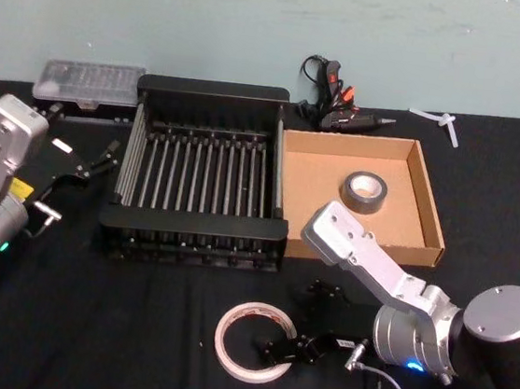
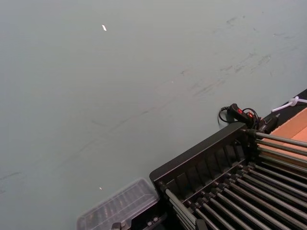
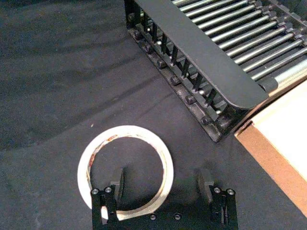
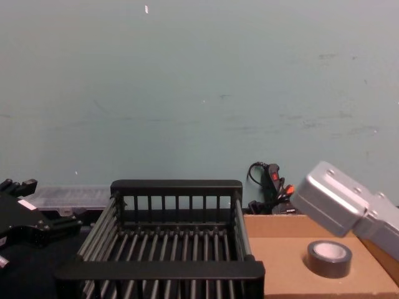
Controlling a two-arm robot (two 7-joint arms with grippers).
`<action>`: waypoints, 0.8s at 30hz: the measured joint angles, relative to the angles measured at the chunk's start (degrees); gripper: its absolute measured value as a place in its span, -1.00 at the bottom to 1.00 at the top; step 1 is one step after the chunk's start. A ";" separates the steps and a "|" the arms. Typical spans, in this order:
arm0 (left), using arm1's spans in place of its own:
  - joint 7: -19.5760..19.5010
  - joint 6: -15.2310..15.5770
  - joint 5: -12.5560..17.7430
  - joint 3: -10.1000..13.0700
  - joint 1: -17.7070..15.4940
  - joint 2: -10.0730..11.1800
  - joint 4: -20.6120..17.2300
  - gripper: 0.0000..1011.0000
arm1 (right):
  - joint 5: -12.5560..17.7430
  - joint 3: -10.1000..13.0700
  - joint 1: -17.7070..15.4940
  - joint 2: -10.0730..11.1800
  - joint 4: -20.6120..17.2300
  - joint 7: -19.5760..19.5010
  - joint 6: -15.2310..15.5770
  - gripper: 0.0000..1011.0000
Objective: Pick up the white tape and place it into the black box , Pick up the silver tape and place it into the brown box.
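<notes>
Silver tape [image 1: 365, 190] is lying in the brown box [image 1: 314, 173] (half done); right gripper [image 3: 162, 189], open-jawed, is straddling the white tape [image 3: 125, 172], black box [image 1: 210, 94] awaiting.

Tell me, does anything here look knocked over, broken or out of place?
Nothing stands out. The silver tape lies flat in the brown box, the black box stands square, and the white tape lies flat on the table beside the open right gripper.
</notes>
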 joint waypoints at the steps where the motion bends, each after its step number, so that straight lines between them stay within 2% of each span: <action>1: 0.00 0.00 0.00 0.00 0.00 0.00 0.00 0.98 | 0.00 -0.15 0.27 -0.09 0.23 0.10 0.00 0.98; 24: 0.00 0.00 0.00 0.00 0.00 0.00 0.00 0.98 | 0.34 -1.21 2.01 -1.27 3.04 0.00 -0.54 0.98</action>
